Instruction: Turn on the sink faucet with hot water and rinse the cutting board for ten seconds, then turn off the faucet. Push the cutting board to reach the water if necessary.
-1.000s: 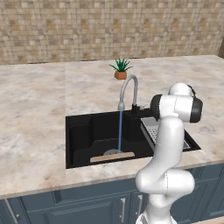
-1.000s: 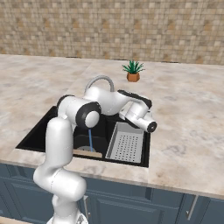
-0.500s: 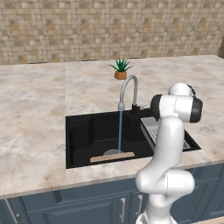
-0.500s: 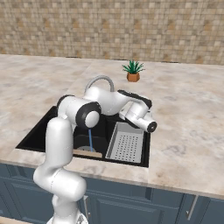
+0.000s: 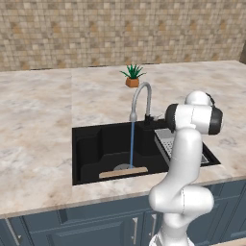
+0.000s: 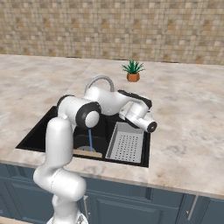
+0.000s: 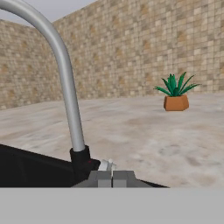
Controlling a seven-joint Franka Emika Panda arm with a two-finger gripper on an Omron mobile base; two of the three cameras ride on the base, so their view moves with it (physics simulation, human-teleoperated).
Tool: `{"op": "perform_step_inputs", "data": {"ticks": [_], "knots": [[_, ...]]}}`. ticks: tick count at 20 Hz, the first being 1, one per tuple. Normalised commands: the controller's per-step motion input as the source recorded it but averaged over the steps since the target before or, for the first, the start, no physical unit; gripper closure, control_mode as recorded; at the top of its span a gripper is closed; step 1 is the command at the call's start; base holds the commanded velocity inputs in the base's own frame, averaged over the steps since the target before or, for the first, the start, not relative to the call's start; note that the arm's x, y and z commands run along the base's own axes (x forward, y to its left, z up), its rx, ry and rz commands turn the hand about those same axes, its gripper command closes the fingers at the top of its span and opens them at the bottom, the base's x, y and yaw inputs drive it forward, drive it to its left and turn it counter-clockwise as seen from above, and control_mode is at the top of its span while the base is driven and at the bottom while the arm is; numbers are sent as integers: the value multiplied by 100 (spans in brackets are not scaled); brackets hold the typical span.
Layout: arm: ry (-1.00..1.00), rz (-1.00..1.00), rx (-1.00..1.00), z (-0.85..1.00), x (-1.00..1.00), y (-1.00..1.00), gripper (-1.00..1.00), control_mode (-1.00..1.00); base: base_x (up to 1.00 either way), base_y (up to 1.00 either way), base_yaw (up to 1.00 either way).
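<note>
here smooth arched metal faucet [image 5: 142, 98], thin blue water [image 5: 131, 144] hitting flat wooden board [image 5: 123, 172]; jaws pressed together.

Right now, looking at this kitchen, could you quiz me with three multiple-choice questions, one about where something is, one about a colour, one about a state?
1. Where does the cutting board lie?
A. In the sink, at its front wall
B. On the counter beside the potted plant
C. In the grey drain tray

2. What colour is the pot of the small plant?
A. White
B. Orange-brown
C. Blue

3. What is the sink faucet doing?
A. It is dry
B. It lies detached on the counter
C. Water runs from its spout

Answers:
1. A, the tan board rests low in the black basin along its front wall, with the stream falling at its edge.
2. B, the pot looks orange-brown in all views.
3. C, a thin blue stream drops straight from the spout; the pincer, shut, sits by the faucet's base.
</note>
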Motion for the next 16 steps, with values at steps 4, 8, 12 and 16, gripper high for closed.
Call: {"op": "perform_step_inputs", "data": {"ticks": [4,8,12,16], "knots": [[0,0,0,-11,0,0,100,-100,0,0,0],[0,0,0,-22,2,0,100,-100,0,0,0],[0,0,0,-17,11,0,100,-100,0,0,0],[0,0,0,-4,14,0,100,-100,0,0,0]]}}
